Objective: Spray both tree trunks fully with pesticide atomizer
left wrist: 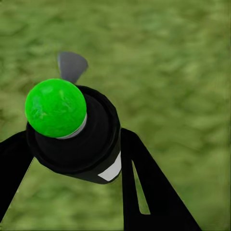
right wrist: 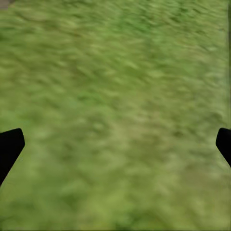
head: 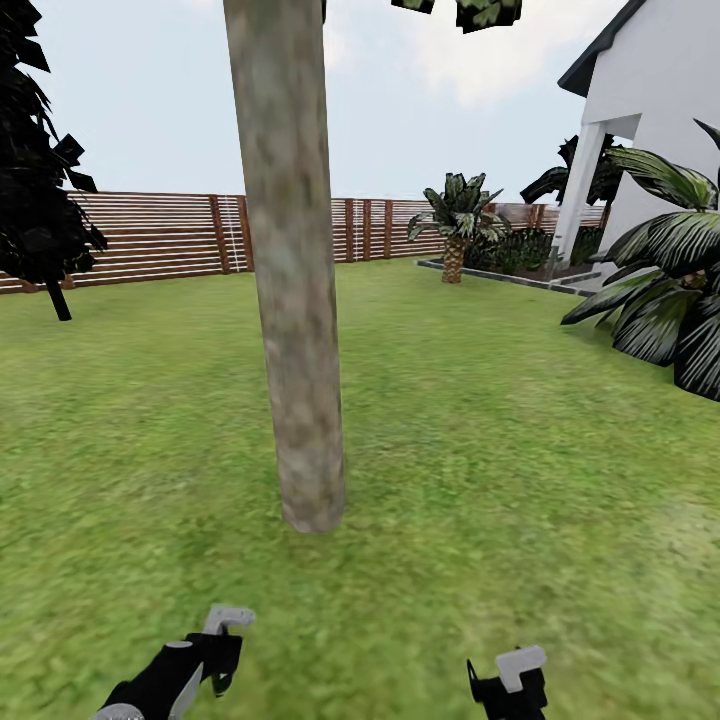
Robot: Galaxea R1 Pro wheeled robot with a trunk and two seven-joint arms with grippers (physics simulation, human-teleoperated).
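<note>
Spraying stage. The left gripper [left wrist: 72, 159] pinches the pesticide atomizer [left wrist: 77, 130], green-tipped here, low over the lawn [head: 500, 450]. The right gripper [right wrist: 115, 144] hangs spread, holding nothing. The tree trunk [head: 295, 300] stands directly ahead. Next move, in my judgement: raise and aim the nozzle at the trunk.

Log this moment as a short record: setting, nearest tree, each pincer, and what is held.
setting: lawn, slat fence behind, white house to the right
trunk: one trunk straight ahead, upright, rooted in the grass
left pincer: shut on the atomizer, over grass
atomizer: dark body, white band, green ball on top, grey nozzle
right pincer: open, nothing between its fingers, over grass
other plants: small palm by the fence, dark tree far left
</note>
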